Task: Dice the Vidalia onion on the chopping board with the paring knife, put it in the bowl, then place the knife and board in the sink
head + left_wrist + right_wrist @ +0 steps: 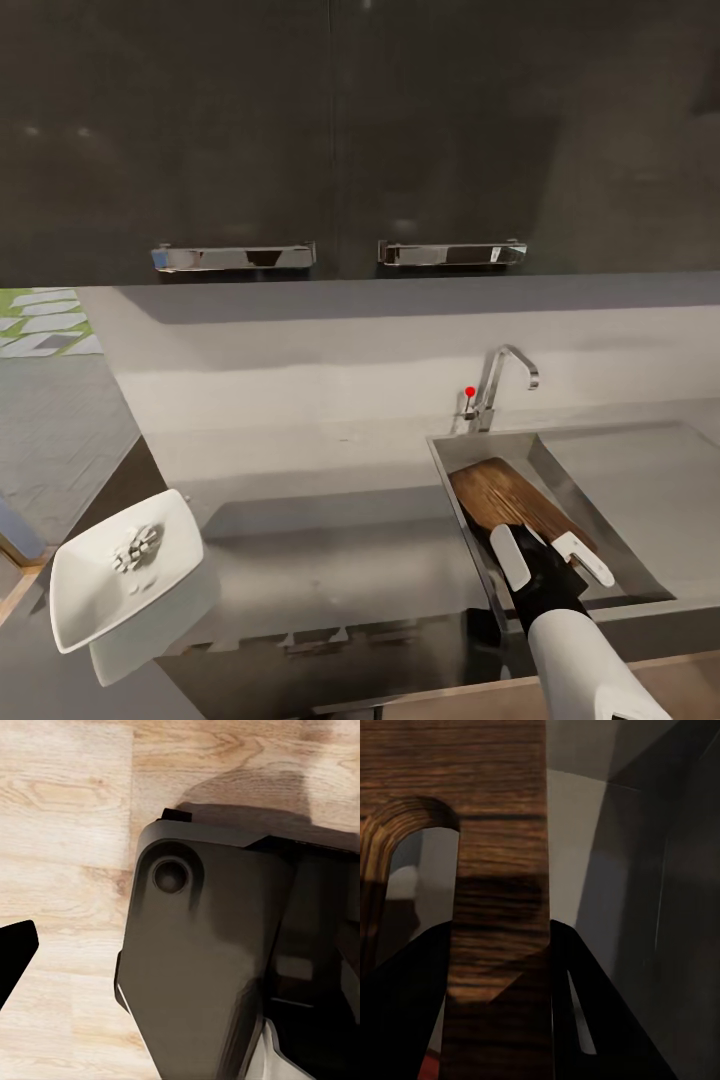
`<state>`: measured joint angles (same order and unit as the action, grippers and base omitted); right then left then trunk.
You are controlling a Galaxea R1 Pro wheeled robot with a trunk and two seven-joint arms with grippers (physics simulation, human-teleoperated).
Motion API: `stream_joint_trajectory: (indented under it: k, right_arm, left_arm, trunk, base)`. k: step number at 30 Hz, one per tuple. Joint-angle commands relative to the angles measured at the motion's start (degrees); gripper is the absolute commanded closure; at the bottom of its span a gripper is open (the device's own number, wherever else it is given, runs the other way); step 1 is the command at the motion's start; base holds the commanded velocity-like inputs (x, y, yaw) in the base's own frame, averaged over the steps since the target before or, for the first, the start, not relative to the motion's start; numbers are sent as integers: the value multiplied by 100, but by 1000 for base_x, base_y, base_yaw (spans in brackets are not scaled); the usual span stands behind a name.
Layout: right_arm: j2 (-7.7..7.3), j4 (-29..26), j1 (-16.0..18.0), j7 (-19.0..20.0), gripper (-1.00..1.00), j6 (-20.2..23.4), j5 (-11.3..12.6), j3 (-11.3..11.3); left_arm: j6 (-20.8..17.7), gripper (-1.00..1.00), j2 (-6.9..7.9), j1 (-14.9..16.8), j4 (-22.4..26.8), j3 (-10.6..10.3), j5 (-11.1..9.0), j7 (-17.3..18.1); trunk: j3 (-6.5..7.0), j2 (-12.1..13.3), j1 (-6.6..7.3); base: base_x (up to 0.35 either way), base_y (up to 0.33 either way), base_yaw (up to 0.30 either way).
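R arm reaches fwd, end effector (551, 560) fingers clamped on chopping board (510, 500).

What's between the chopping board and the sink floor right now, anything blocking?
Nothing visible. The right hand grips the chopping board tilted inside the sink, and the basin beside it looks bare; under the board is hidden.
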<state>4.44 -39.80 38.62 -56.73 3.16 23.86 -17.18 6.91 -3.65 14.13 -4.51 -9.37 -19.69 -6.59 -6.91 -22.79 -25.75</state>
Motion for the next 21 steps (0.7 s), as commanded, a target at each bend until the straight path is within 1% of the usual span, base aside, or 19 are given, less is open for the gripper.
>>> stream_joint_trajectory:
  k: [1,2,21]
  right_arm:
    - [4,-10,5,-5,100,27,5,-14]
    - [4,-10,5,-5,-100,27,5,-14]
    - [4,-72,3,-14,-100,27,5,-12]
  left_arm:
    - [39,-100,-4,11,-24,-48,-43,-5]
    - [39,-100,-4,11,-24,-50,-43,-3]
    - [40,-100,-4,11,-24,-49,-43,-1]
  trunk:
    - [-12,-13,-4]
    - [-12,-13,-4]
    - [-12,-13,-4]
  base:
    - [0,0,0]
    - [0,0,0]
    - [0,0,0]
